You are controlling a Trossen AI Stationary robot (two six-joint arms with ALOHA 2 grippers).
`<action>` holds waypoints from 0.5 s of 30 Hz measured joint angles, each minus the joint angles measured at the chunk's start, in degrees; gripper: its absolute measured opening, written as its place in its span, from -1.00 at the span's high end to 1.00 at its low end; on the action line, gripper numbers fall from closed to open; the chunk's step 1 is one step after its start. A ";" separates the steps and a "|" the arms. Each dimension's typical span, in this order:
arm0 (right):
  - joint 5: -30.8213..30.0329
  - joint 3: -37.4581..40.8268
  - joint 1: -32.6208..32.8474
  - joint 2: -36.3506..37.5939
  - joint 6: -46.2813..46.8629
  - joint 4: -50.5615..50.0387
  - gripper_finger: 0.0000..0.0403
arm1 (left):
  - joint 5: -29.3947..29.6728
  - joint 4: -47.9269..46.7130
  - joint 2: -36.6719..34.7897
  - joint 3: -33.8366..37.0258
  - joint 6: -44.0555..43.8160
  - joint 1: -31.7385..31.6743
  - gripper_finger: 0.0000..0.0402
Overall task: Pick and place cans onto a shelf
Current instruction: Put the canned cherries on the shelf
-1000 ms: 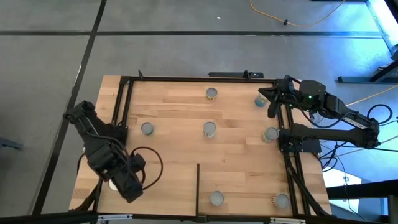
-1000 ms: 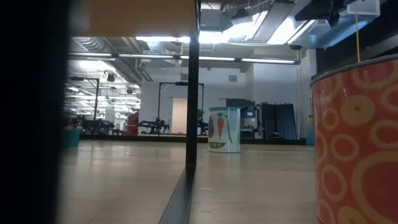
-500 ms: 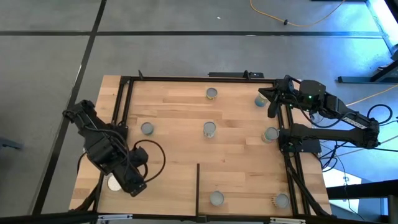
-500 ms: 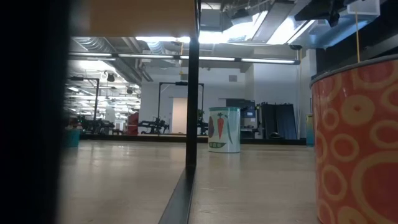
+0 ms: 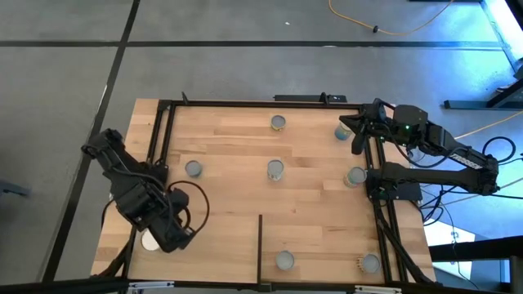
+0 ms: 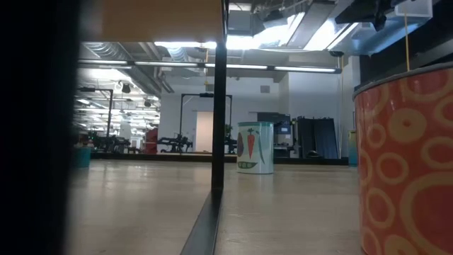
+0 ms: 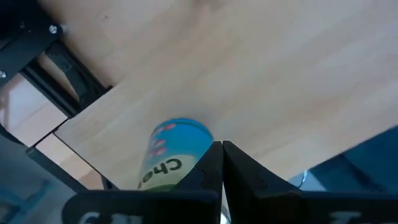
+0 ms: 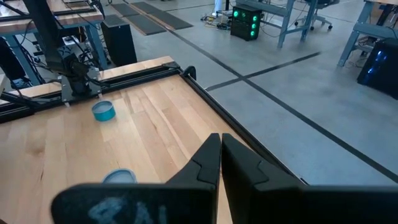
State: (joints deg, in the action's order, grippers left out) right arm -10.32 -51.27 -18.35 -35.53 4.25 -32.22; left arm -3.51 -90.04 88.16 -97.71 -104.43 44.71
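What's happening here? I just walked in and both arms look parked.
Neither gripper holds anything. The left gripper is shut, high over the table's near-left corner above a blue can that it isn't gripping. The right gripper sits shut at the far-right edge by another can. Several cans, like the middle one, stand scattered on the wooden table.

Probably a robotics lab: concrete floor [image 5: 245, 65], workbenches [image 8: 348, 18], lit computer tower [image 8: 247, 20], exposed ceiling ducts [image 6: 113, 49].

The left gripper [image 7: 221, 163] was fully closed, empty, above the wooden tabletop [image 7: 261, 74]. A blue can [image 7: 171, 152] stood upright below its fingers [image 7: 249, 180].
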 joint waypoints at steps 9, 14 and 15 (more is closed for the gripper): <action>-0.01 0.00 0.00 0.00 -0.17 1.68 0.91 | -4.95 0.03 -3.93 6.59 -3.43 -0.04 1.00; -0.01 0.00 0.00 0.00 -0.20 1.68 0.91 | -5.13 0.02 -7.41 8.41 -3.25 -0.04 1.00; 0.01 0.00 0.00 0.00 -0.20 1.68 0.91 | -4.99 0.01 -8.07 8.41 -3.39 -0.04 1.00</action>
State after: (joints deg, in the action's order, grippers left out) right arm -10.31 -51.27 -18.35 -35.53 4.05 -30.55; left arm -8.50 -90.03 80.09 -89.30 -107.82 44.66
